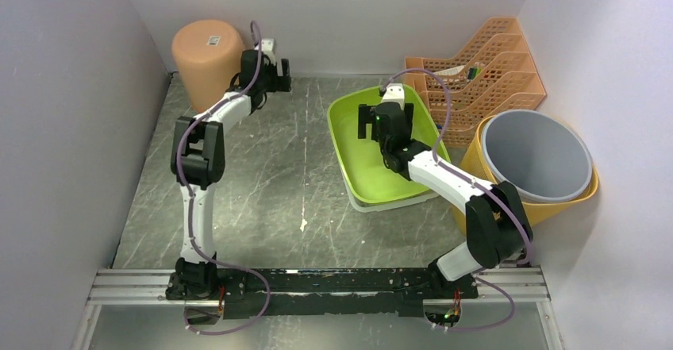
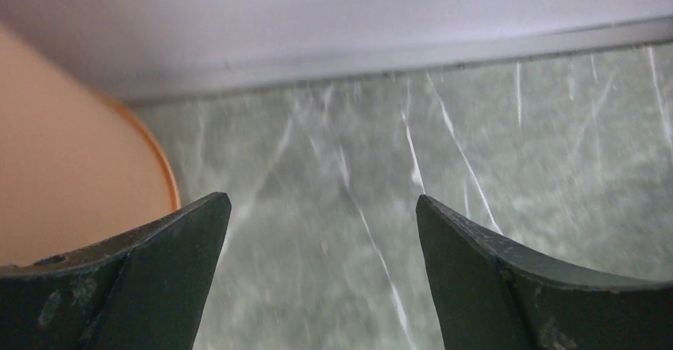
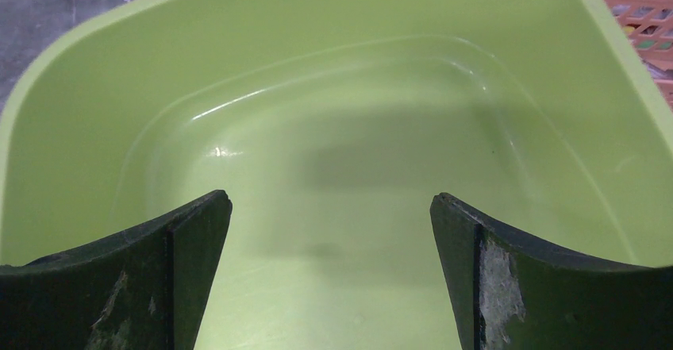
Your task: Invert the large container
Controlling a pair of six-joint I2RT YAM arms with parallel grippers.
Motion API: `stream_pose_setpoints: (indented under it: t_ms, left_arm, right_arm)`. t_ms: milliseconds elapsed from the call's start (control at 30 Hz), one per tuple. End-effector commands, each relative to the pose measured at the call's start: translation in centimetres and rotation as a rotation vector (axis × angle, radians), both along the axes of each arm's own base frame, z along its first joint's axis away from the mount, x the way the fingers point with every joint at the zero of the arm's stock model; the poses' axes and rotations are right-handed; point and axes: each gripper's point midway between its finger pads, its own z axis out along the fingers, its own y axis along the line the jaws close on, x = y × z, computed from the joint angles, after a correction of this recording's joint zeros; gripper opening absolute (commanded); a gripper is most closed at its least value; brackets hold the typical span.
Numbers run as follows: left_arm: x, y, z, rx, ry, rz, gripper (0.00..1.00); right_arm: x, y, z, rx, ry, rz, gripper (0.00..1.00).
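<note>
large container (image 1: pixel 208 52): far left corner of counter (image 1: pixel 270 183), base up, mouth down, so the flip looks done | left arm (image 1: pixel 198 151): jaws wide apart, empty, just right of it | right arm (image 1: pixel 444 179): jaws open, empty, idle over green basin (image 1: pixel 361 171)

Looking like a robotics lab test cell. White panels (image 1: pixel 71 128) are boxing in a grey marbled tabletop (image 1: pixel 278 191). Left arm (image 1: pixel 197 207) and right arm (image 1: pixel 444 177) are sitting bolted to an aluminium rail (image 1: pixel 127 286).
</note>
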Motion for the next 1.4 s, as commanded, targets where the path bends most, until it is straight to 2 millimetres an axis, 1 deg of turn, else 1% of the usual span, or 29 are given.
stream_pose_setpoints:
  t_ms: [0,33,67,100,133,267,367,467,667,767,833,967,1067,1133,1200,1267,1333,1367]
  left_arm:
    - [3.8,-0.6,1.0,0.160,-0.072,-0.120,0.99]
    - [4.4,-0.7,0.4,0.172,-0.077,-0.125,1.00]
    - [4.9,-0.6,0.2,0.184,-0.088,-0.122,0.99]
    - [5.4,-0.5,-0.1,0.195,-0.101,-0.117,0.99]
    - [5.7,-0.3,-0.6,0.206,-0.105,-0.104,0.99]
    - [5.9,1.9,-2.2,0.271,-0.099,-0.013,1.00]
    - [5.6,4.5,-2.8,0.318,-0.086,0.055,0.99]
    - [5.7,7.7,-3.2,0.297,-0.075,0.102,1.00]
    - [6.2,13.6,-2.8,0.303,-0.075,0.186,1.00]
    - [6.1,16.0,-2.5,0.294,-0.068,0.232,0.99]
    - [5.7,16.9,-2.2,0.285,-0.073,0.250,1.00]
    - [4.6,17.0,-2.2,0.281,-0.070,0.243,1.00]
    - [3.5,16.3,-1.7,0.246,-0.067,0.223,0.99]
    - [2.8,15.4,-1.0,0.217,-0.068,0.197,1.00]
    - [2.0,14.0,-0.2,0.214,-0.066,0.168,1.00]
    - [1.1,12.1,0.9,0.233,-0.067,0.143,0.99]
    - [0.1,9.8,2.6,0.246,-0.077,0.105,1.00]
    - [-0.6,8.6,3.1,0.244,-0.069,0.087,1.00]
  right_arm:
    - [0.9,0.1,0.0,0.007,-0.006,-0.009,1.00]
    - [0.9,0.1,-0.3,0.002,-0.001,-0.007,1.00]
    - [1.3,-1.0,-0.5,-0.006,0.005,-0.032,1.00]
    - [1.8,-1.1,0.2,-0.001,-0.008,-0.038,1.00]
    - [1.9,-1.1,0.2,-0.004,-0.009,-0.042,1.00]
    - [2.2,-1.4,-0.2,-0.017,0.001,-0.047,1.00]
    - [2.4,-1.2,-0.5,-0.016,0.008,-0.040,1.00]
    - [2.5,-0.9,-0.9,-0.008,0.017,-0.031,1.00]
    - [2.5,-0.6,-1.7,-0.005,0.037,-0.020,1.00]
    - [2.5,-0.5,-1.9,-0.003,0.043,-0.016,1.00]
    - [2.6,-0.3,-2.1,0.004,0.049,-0.009,1.00]
    - [2.7,0.0,-2.3,0.012,0.058,-0.007,1.00]
    - [2.6,-0.4,-2.4,0.004,0.061,-0.024,1.00]
    - [2.6,-0.5,-2.3,-0.005,0.064,-0.033,1.00]
    - [2.5,-0.7,-1.8,-0.005,0.058,-0.038,1.00]
    - [2.3,-0.7,-1.2,0.000,0.053,-0.032,1.00]
    - [2.1,-0.4,-0.5,0.008,0.045,-0.014,1.00]
    - [1.9,-0.2,-0.1,0.007,0.040,-0.005,1.00]
